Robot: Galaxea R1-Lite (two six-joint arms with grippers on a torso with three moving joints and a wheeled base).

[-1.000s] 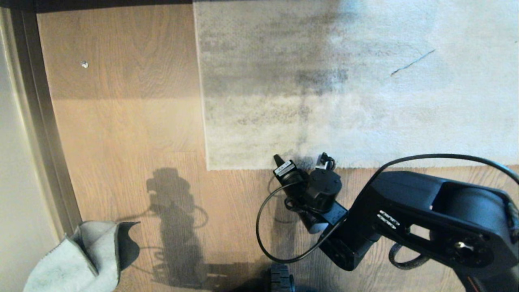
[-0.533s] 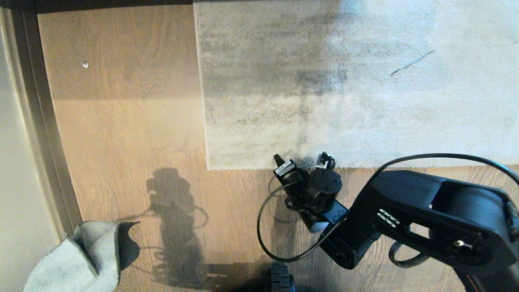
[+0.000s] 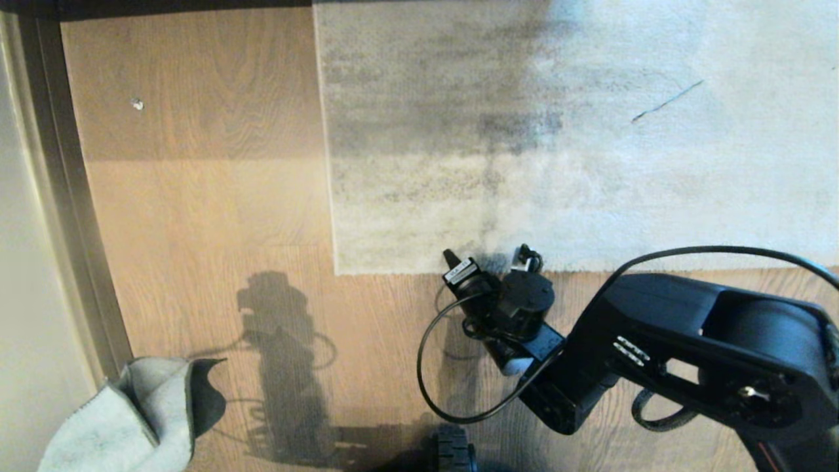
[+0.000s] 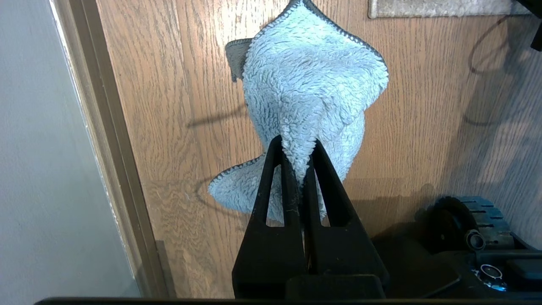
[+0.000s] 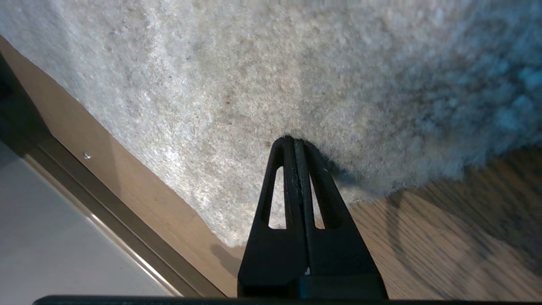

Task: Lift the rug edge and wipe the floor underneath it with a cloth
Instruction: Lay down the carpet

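The pale grey mottled rug lies flat on the wood-grain floor. Its near rug edge ends in a square corner. My right arm reaches in from the right with its wrist at that edge. In the right wrist view my right gripper is shut and empty, its tips over the pile just inside the rug edge. My left gripper is shut on the cloth, a fluffy pale rag with dark stitched edges that hangs above the floor. The cloth also shows at the head view's lower left.
A dark skirting strip and a pale wall run along the left side. A small white speck lies on the planks at the far left. The base's black wheel shows at the near edge. A black cable loops off the right wrist.
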